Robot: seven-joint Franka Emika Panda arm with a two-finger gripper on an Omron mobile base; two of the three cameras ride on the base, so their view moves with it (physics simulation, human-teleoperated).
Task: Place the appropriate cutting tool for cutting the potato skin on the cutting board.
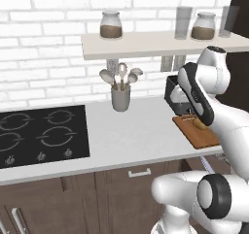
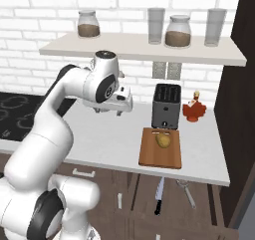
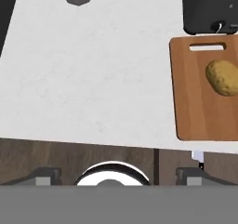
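The peeler [image 2: 186, 193] lies below the counter [image 2: 109, 139] edge, just beside a knife [image 2: 159, 198] — the wrong one could be grabbed. The potato [image 3: 223, 76] sits on the board [image 3: 197, 111] — a careless drop could knock it. The gripper [image 3: 116, 175] hovers above the counter, fingers wide apart.

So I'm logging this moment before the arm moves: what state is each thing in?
fingers: spread wide, holding nothing, above the counter edge.
potato: lying on the cutting board, near its toaster end.
cutting board: flat on the counter, in front of the toaster.
toaster: upright against the wall.
utensil holder: upright, spoons and spatulas standing in it.
jars: lidded, on the shelf.
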